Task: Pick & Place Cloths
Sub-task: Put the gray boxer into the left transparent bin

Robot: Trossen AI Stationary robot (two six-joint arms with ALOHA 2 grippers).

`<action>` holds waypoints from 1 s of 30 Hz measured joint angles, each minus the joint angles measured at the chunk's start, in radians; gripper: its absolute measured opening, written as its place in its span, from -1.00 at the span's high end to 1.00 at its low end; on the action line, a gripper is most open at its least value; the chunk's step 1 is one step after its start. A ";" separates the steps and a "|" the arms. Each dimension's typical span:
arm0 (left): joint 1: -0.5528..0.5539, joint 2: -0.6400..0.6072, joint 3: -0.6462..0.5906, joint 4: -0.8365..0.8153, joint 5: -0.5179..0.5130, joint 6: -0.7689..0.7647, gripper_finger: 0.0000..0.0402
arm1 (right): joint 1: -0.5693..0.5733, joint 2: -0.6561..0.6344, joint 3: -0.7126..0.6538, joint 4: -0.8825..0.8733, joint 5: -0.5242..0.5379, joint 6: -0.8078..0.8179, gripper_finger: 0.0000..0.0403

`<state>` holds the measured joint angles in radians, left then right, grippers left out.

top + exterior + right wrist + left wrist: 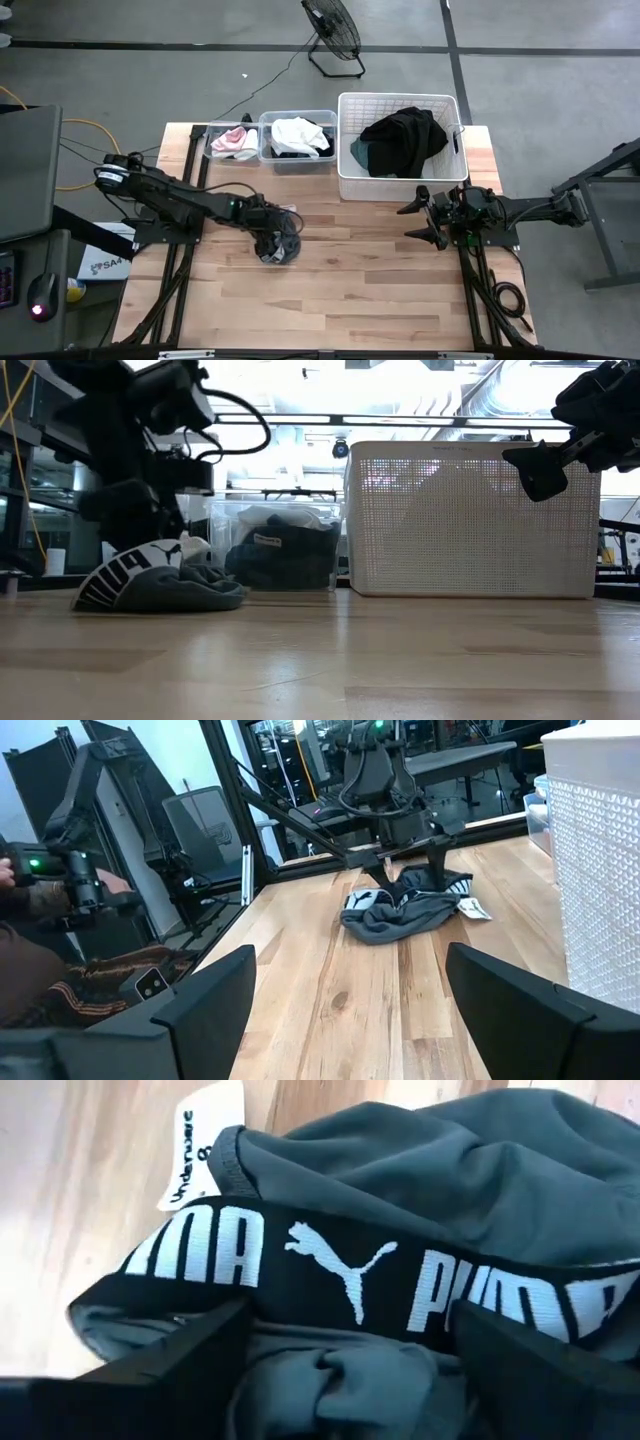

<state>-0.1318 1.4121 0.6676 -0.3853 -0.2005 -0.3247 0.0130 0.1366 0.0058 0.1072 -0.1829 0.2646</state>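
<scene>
A grey garment [281,246] with a black white-lettered waistband [350,1265] and a white paper tag [205,1140] lies bunched on the wooden table [350,290], left of centre. My left gripper [345,1335] is open and reaches down over it, one finger on each side of the bunched cloth and waistband. The right wrist view shows the same garment [405,912] under that gripper [408,872]. My right gripper [426,220] hangs open above the table's right side, near the basket, holding nothing. More cloths sit in the basket and bins. My left gripper comes at the grey garment from above, pointing down, its open fingers [170,1365] standing either side of the waistband's middle. The garment lies wholly on the table. Whether the fingers touch the cloth I cannot tell.
A white slatted basket [346,150] at the far edge holds black and teal cloths [402,140]. Two clear bins beside it hold pink and white cloth [235,140] and white and black cloth [300,137]. Bare wood stretches across the near half. A floor fan [333,30] stands beyond the table.
</scene>
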 joint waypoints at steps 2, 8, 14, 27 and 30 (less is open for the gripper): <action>0.000 0.005 -0.025 0.039 0.000 -0.019 -0.59 | 0.000 0.000 0.000 0.000 0.000 0.000 -0.58; 0.000 0.014 -0.064 0.113 0.029 -0.047 -0.16 | 0.000 0.000 0.000 0.000 0.000 0.000 -0.58; 0.001 0.017 -0.066 0.188 0.069 -0.046 0.69 | 0.000 0.000 0.000 0.000 0.000 0.000 -0.58; -0.026 -0.176 0.011 0.247 0.147 0.174 0.87 | 0.000 0.000 0.000 0.000 0.000 0.000 -0.58; -0.026 -0.291 0.019 0.251 0.148 0.241 0.87 | 0.000 0.000 0.000 0.000 0.000 0.000 -0.58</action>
<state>-0.1574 1.1206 0.6865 -0.1344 -0.0525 -0.0839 0.0130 0.1368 0.0056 0.1071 -0.1829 0.2646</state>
